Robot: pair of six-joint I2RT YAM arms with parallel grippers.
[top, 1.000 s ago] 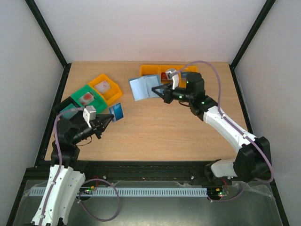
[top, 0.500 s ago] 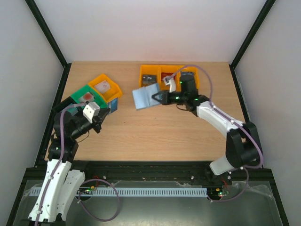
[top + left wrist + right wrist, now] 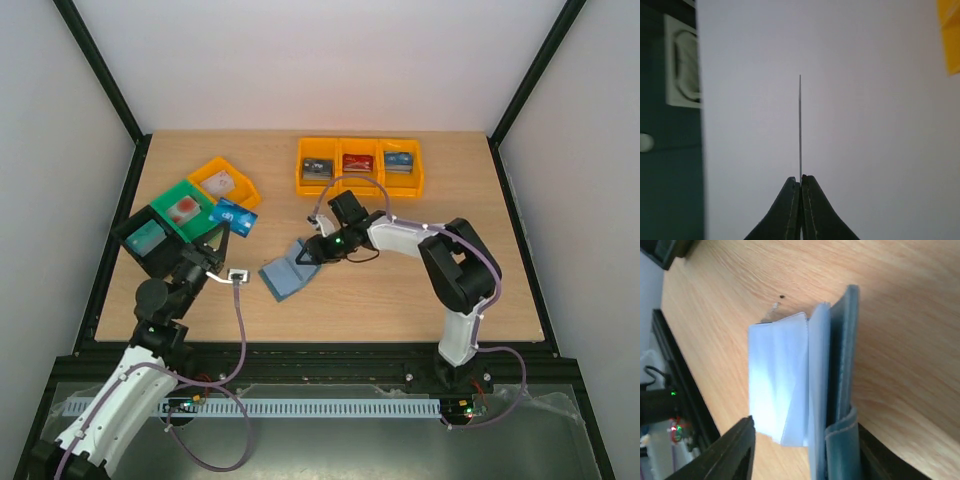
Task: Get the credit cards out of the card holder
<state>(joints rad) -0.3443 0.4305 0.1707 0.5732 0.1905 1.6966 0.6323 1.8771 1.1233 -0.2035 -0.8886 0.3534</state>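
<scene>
My left gripper (image 3: pixel 217 233) is shut on a teal-blue credit card (image 3: pixel 234 215), held in the air near the green bin. In the left wrist view the credit card (image 3: pixel 800 125) shows edge-on as a thin line rising from my left gripper (image 3: pixel 801 177). The card holder (image 3: pixel 283 277) lies partly open on the wood at mid-table. My right gripper (image 3: pixel 311 252) is at its right end. In the right wrist view the card holder (image 3: pixel 842 370), teal cover and pale pockets, sits between the spread jaws of my right gripper (image 3: pixel 805 455). The left finger (image 3: pixel 735 450) stands apart from the pale pockets.
Three joined orange bins (image 3: pixel 360 180) at the back each hold a card. At the left sit an orange bin (image 3: pixel 212 170), a green bin (image 3: pixel 160 198) and a black bin (image 3: pixel 127 235), each with a card inside. The table's front edge lies below the card holder.
My right gripper carried the card holder from the back bins down to mid-table and opened. My left arm drew back and moved the teal-blue card slightly toward the bins.
</scene>
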